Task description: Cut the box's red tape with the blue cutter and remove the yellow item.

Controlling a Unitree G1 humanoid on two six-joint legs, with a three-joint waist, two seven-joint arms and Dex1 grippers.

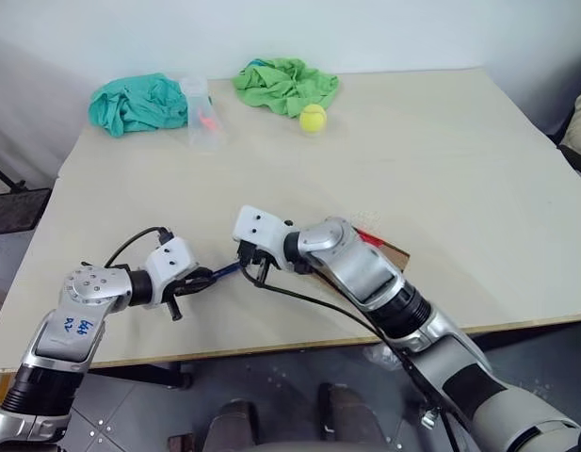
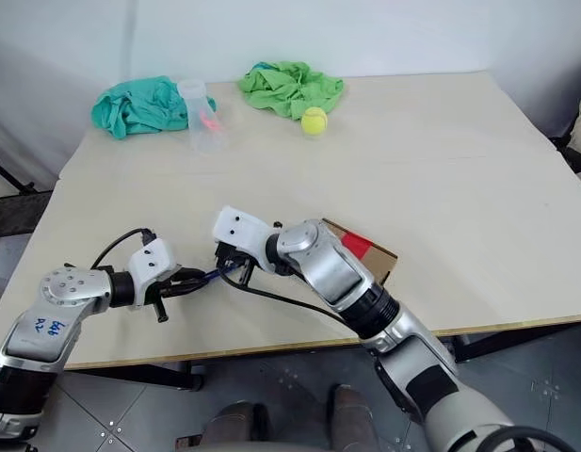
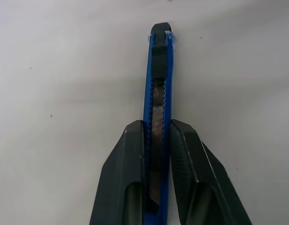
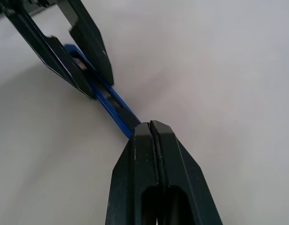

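The blue cutter (image 3: 158, 84) lies level just above the table near its front edge. My left gripper (image 3: 157, 124) is shut on it, one finger against each long side. Across from it, my right gripper (image 4: 151, 124) is shut with its fingers pressed together. Its tips sit at the cutter's (image 4: 114, 105) other end, which passes behind them. The brown box (image 2: 382, 259) lies behind my right forearm, mostly covered by it. A corner of the red tape (image 2: 358, 247) shows on the box's top. The yellow item is in plain view.
A fuzzy tennis ball (image 1: 313, 118) lies at the back by a green cloth (image 1: 285, 85). A teal cloth (image 1: 139, 102) and a clear plastic cup (image 1: 201, 113) sit at the back left. The table's front edge (image 1: 271, 347) runs just below my grippers.
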